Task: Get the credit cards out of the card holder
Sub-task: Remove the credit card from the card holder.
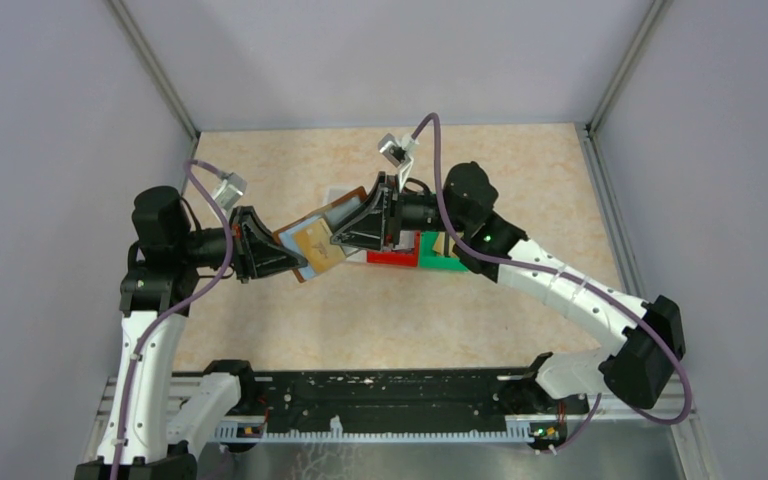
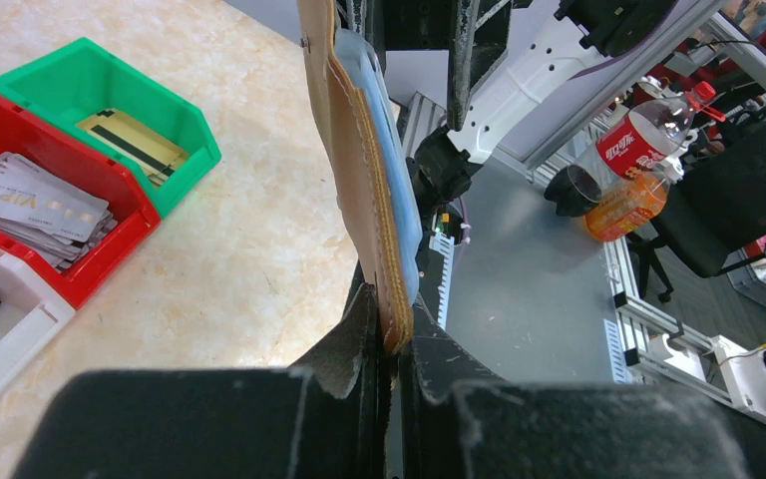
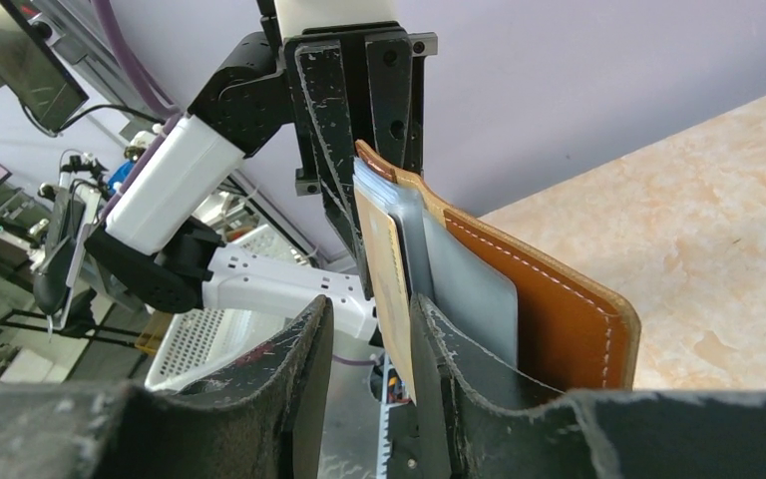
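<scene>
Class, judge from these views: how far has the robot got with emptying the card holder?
Done: silvery cards lie in the red bin, a gold card in the green bin. In hand: the left gripper clamps the card holder; the right gripper straddles a protruding gold card, jaws not closed. Left: pull it out; whether more remain in the sleeves is unclear.

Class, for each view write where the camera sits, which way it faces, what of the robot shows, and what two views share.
Top external: overhead from behind, facing down; left arm, right arm, table.
Left wrist: faces along left gripper clamping the card holder; bins beyond.
Right wrist: faces the left arm; right gripper open around a gold card.
Shared: both wrist views show the card holder.
</scene>
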Tool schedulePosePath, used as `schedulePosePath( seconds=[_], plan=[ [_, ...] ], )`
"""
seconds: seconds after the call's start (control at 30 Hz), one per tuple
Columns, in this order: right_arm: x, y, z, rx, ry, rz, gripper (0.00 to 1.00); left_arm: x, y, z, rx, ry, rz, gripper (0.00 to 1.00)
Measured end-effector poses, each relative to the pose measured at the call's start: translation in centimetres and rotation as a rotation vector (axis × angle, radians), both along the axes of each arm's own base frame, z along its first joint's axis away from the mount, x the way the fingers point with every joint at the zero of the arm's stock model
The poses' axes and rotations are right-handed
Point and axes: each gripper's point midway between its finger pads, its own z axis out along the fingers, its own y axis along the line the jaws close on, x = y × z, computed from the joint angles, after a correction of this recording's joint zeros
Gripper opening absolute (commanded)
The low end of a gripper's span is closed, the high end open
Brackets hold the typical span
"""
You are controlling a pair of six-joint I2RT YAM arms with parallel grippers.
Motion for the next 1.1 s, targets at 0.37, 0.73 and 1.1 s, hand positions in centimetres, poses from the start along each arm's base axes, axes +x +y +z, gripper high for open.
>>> schedulePosePath(
  seconds=[0.37, 0.73, 1.1],
  plan=[
    [-0.1, 0.3, 0.0, 0.000, 0.000, 0.004, 0.29, -0.3, 0.0, 0.1, -0.006, 0.006, -0.014, 0.00],
    [-0.8, 0.3, 0.9, 0.061, 0.030, 0.037, 0.26, -0.6, 0.0, 0.4, -0.009, -0.009, -0.022, 0.00],
    [-1.6, 0.1, 1.3, 0.173, 0.122, 0.104, 0.29, -1.1, -0.1, 0.6, -0.014, -0.019, -0.040, 0.00]
  ],
)
